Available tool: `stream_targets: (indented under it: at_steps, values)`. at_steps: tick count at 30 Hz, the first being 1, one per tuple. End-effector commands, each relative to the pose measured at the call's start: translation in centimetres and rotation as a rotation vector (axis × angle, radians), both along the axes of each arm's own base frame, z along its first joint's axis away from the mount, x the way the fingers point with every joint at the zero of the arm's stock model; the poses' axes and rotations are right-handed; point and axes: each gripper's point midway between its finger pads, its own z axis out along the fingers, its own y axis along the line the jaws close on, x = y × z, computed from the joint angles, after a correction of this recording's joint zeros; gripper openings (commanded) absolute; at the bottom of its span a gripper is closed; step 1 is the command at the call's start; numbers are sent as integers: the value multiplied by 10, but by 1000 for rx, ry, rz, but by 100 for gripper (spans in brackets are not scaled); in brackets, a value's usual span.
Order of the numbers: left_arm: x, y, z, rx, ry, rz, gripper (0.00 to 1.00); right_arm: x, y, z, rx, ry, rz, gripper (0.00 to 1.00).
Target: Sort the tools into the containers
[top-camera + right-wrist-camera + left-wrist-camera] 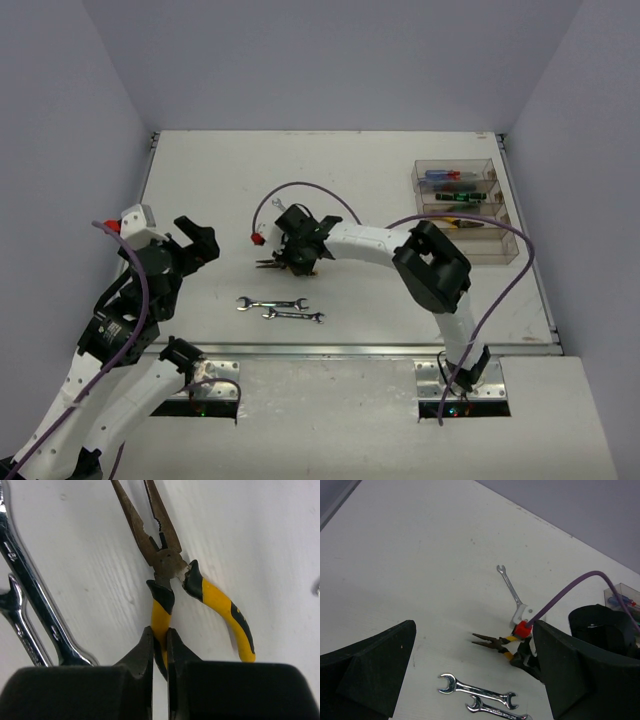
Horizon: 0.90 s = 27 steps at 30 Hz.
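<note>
My right gripper (299, 262) is shut on one yellow handle of the needle-nose pliers (268, 264), which lie on the table; the wrist view shows the fingers (145, 650) pinching the left handle of the pliers (167, 565). Two silver wrenches (272, 303) (294, 316) lie side by side just in front of it. A third wrench (278, 204) lies behind it. My left gripper (195, 240) is open and empty, raised at the left; in its view (475, 675) I see the pliers (492, 642) and the wrench pair (477, 690).
The joined clear bins (505, 215) stand at the far right, holding blue/red screwdrivers (450, 176), a green/black screwdriver (455, 196) and orange-handled pliers (465, 222). The right arm's purple cable arcs above the table. Walls enclose three sides.
</note>
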Motion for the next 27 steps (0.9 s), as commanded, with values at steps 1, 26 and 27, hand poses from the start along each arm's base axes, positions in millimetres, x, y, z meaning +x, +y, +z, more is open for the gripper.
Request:
stream_targets:
  at_steps: [1, 26, 27]
  values:
    - [1, 3, 11, -7, -40, 8, 100, 43, -4, 114, 375, -63, -213, 0]
    - [0, 0, 14, -12, -54, -11, 100, 144, -402, 178, 1444, -138, -1970, 0]
    - [0, 0, 14, -12, -54, -12, 100, 145, -408, 177, 1471, -165, -1993, 0]
